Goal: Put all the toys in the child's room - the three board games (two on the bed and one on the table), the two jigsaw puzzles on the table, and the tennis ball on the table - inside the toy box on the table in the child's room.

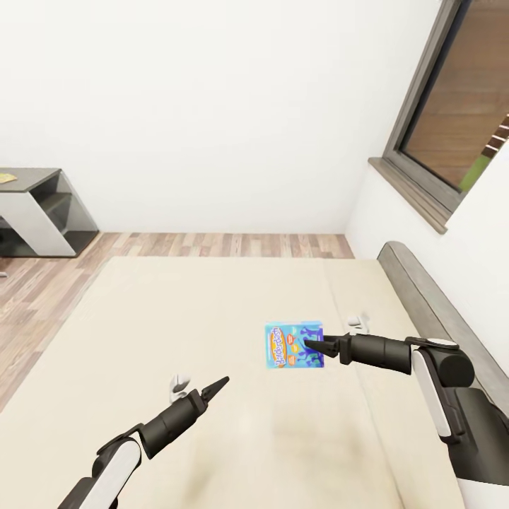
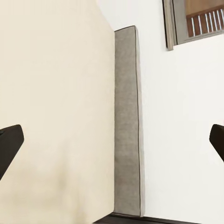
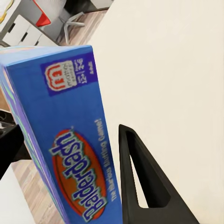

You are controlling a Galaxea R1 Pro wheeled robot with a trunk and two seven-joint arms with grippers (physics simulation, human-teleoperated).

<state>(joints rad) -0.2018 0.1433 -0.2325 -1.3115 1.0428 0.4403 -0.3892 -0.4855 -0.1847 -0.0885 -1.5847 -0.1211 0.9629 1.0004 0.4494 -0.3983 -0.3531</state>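
Room: white walls, wood plank floor [image 1: 212, 244], a dark-framed window [image 1: 452, 127] high on the right wall; a grey-and-white shelf unit [image 1: 39, 212] stands against the far wall at the left
Bed: a wide cream mattress [image 1: 177, 318] takes up the middle of the head view; its grey padded headboard [image 1: 424, 297] runs along the right side under the window; the left wrist view looks along the mattress edge, the headboard [image 2: 127, 121] and the white wall
Board game: a blue Balderdash box [image 1: 294, 346], orange oval logo on its face, out over the mattress right of centre and standing on edge rather than lying flat; whether its lower edge touches the bedding I cannot tell
Right gripper [image 1: 314, 346]: reaching in from the right with the arm nearly level, its dark fingers pinching the box at its right edge; in the right wrist view the box [image 3: 65, 135] sits between the two fingers, one finger [image 3: 144, 182] pressed to the printed face and the other on the far side
Left gripper [image 1: 218, 386]: hanging above the near part of the mattress, pointing up and right, well apart from the box; jaws spread wide, a fingertip [image 2: 8, 144] at each side of the left wrist view with nothing between them
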